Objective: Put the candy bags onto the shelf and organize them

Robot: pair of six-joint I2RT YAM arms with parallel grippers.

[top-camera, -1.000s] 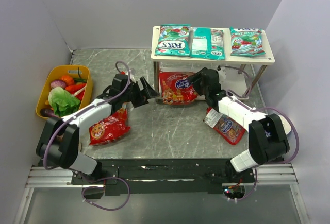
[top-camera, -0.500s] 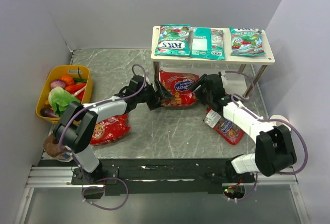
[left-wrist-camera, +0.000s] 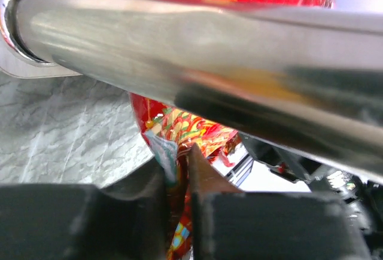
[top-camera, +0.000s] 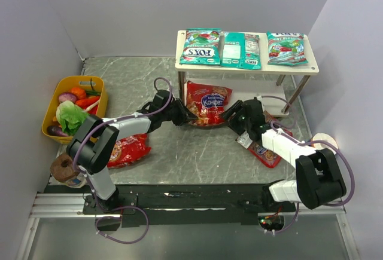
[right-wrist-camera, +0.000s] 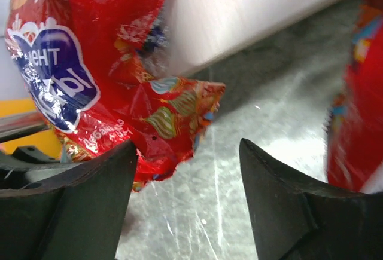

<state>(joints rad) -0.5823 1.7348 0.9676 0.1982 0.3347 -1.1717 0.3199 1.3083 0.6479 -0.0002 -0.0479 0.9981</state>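
Three teal candy bags [top-camera: 200,46] [top-camera: 240,49] [top-camera: 286,48] lie side by side on the shelf's [top-camera: 275,69] top board. A red candy bag [top-camera: 206,101] with a blue label stands tilted at the front of the lower tier. My left gripper [top-camera: 190,118] is shut on its lower left edge; in the left wrist view the red foil [left-wrist-camera: 203,134] is pinched in that gripper [left-wrist-camera: 179,164]. My right gripper [top-camera: 230,116] is open just right of the bag. In its wrist view the bag [right-wrist-camera: 102,63] hangs by the left finger, unheld by the gripper [right-wrist-camera: 188,158].
Two more red bags lie on the table, one by the left arm [top-camera: 127,150], one under the right arm [top-camera: 263,150] [right-wrist-camera: 356,110]. A yellow tub [top-camera: 96,101] of toy vegetables sits far left. A chrome shelf leg [left-wrist-camera: 179,39] crosses close above my left fingers.
My left gripper reached in from the left and closed on the red bag's edge. The right gripper, which had held the bag, opened and moved down and toward the front. The bag shifted slightly toward the front.
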